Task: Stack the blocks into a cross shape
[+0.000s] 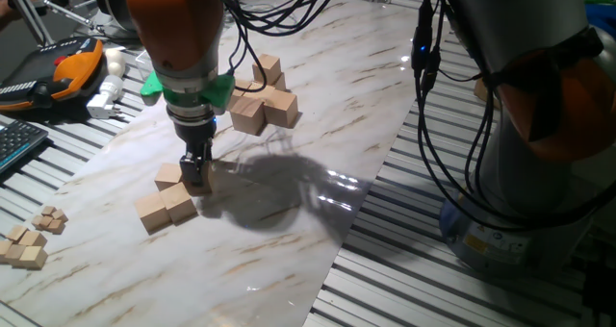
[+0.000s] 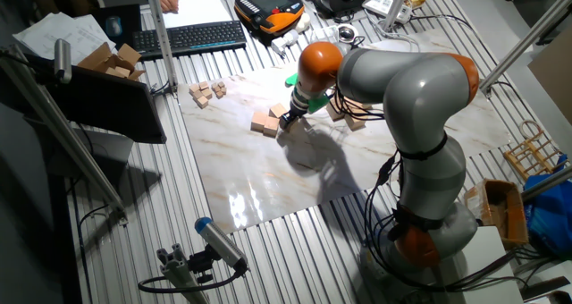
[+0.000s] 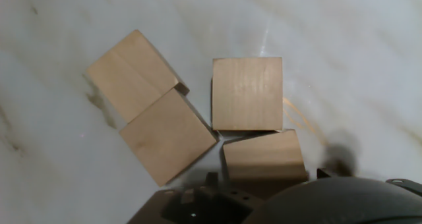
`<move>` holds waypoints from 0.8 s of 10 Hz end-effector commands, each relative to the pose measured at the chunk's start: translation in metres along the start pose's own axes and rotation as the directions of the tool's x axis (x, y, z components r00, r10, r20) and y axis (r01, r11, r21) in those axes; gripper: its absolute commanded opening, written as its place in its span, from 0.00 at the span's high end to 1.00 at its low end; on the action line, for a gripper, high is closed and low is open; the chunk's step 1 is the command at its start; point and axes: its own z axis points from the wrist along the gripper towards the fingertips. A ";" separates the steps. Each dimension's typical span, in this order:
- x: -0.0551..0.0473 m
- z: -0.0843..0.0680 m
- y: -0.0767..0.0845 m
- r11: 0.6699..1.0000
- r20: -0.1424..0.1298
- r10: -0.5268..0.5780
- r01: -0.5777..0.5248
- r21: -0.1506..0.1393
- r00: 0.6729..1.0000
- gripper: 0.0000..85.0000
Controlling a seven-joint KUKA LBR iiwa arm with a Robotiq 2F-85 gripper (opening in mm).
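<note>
Three tan blocks lie low on the marble board: two touching ones [image 3: 128, 72] [image 3: 168, 135] and a separate one [image 3: 247, 92]. In the fixed view this group [image 1: 166, 204] sits just left of my gripper [image 1: 197, 176]. A fourth block [image 3: 264, 155] sits slightly tilted between the fingertips, right beside the separate one; the gripper [image 3: 267, 176] is open. A loose pile of more blocks [image 1: 262, 101] lies farther back. The other fixed view shows the gripper [image 2: 288, 121] at the small group [image 2: 264, 123], with the pile [image 2: 344, 112] behind the arm.
Tiny wooden cubes [image 1: 29, 240] [image 2: 206, 91] cluster near the board's corner. A keyboard [image 2: 192, 38], an orange pendant [image 1: 72, 67] and a cardboard box [image 2: 112, 61] lie off the board. Black cables hang by the robot base [image 1: 539, 173].
</note>
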 end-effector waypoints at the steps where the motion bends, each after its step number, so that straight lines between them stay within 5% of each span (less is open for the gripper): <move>1: 0.000 0.001 0.000 1.000 0.000 -0.003 0.003 0.000 1.000 0.60; 3: -0.001 0.001 -0.001 1.000 0.003 -0.005 0.005 0.004 1.000 0.60; 5: -0.003 -0.011 -0.003 1.000 -0.006 0.002 -0.002 -0.006 1.000 1.00; 6: -0.007 -0.029 -0.008 0.999 -0.026 0.050 -0.050 -0.015 0.998 1.00; 8: -0.008 -0.061 -0.023 0.971 -0.098 0.237 -0.236 0.019 0.967 1.00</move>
